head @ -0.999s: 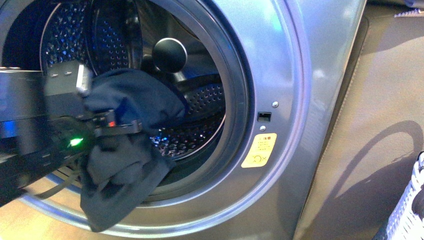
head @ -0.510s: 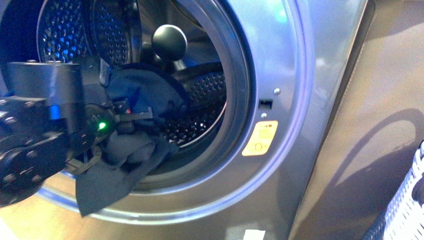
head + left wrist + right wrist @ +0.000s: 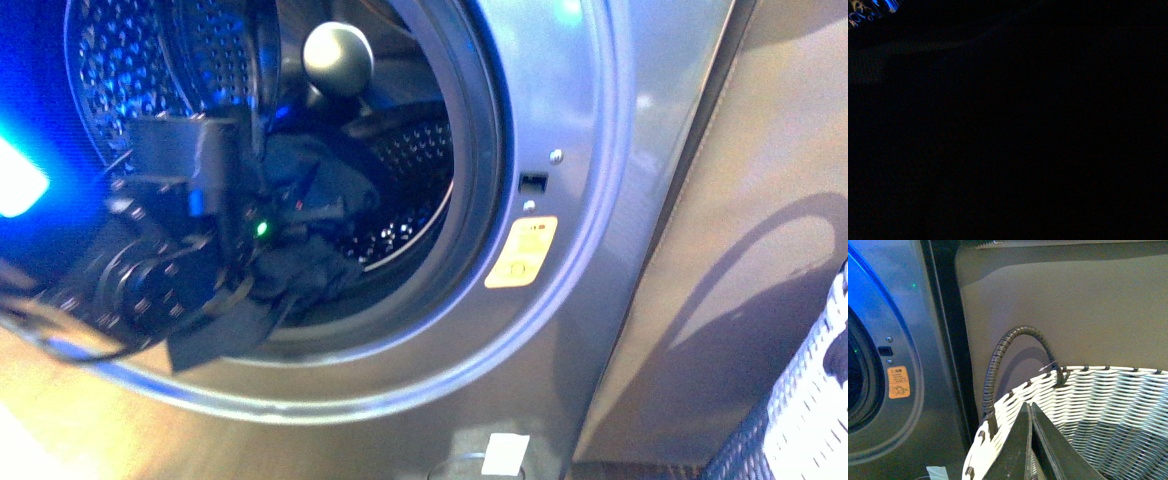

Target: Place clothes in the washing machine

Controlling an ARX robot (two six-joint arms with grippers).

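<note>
The silver-grey washing machine (image 3: 560,90) fills the front view, its round porthole open onto the perforated steel drum (image 3: 410,150). My left arm reaches into the porthole, and the left gripper (image 3: 300,212) is shut on the dark navy clothes (image 3: 310,270). Part of the bundle lies inside the drum, and a flap hangs over the lower rim of the opening. The left wrist view is dark. In the right wrist view the right gripper (image 3: 1030,407) is shut with nothing in it, above a white woven basket (image 3: 1098,400).
A yellow warning sticker (image 3: 520,255) sits right of the porthole. A flat brown-grey panel (image 3: 740,200) stands to the machine's right. The basket (image 3: 810,420) with its dark loop handle (image 3: 998,360) is at the lower right. A small white tag (image 3: 505,455) sits low on the machine's front.
My left arm has pushed further into the drum, carrying the clothes up and inward. Less fabric hangs over the rim than before.
</note>
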